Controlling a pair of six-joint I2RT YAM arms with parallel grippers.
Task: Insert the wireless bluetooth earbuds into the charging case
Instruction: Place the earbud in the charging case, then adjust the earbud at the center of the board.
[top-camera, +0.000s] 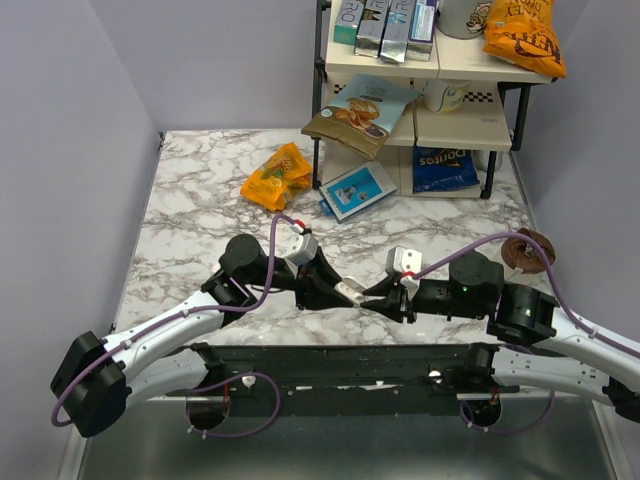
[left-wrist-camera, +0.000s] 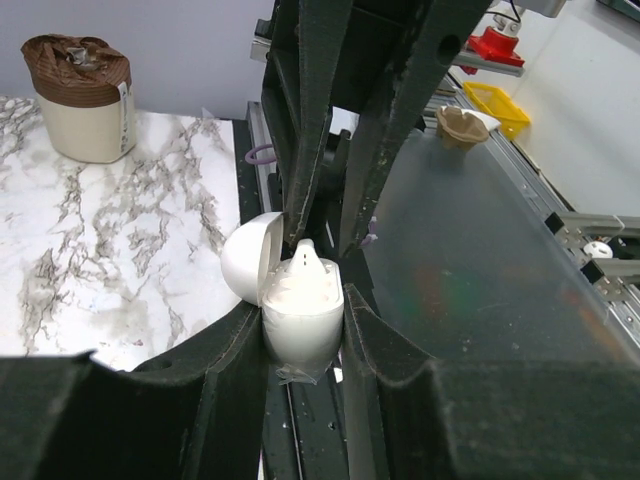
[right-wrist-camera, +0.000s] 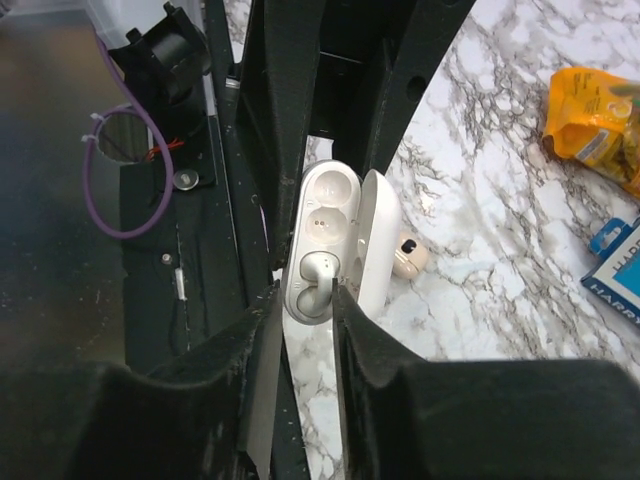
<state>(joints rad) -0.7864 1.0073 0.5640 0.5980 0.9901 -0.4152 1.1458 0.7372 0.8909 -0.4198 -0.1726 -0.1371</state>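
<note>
Sitting lid-open, cream case (right-wrist-camera: 322, 240) with one earbud (right-wrist-camera: 316, 268) seated, pinched in left hand (left-wrist-camera: 303, 330); right hand (right-wrist-camera: 305, 300) spread around it.

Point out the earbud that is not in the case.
The beige earbud lying on the table beside the open case; the white one sits inside it.

left arm: reaching in toward centre, low over the table | left gripper (left-wrist-camera: 303, 325): clamped on the charging case (left-wrist-camera: 300, 315) | right arm: reaching in from the right | right gripper (right-wrist-camera: 310, 300): jaws slightly apart, tips at the case
</note>
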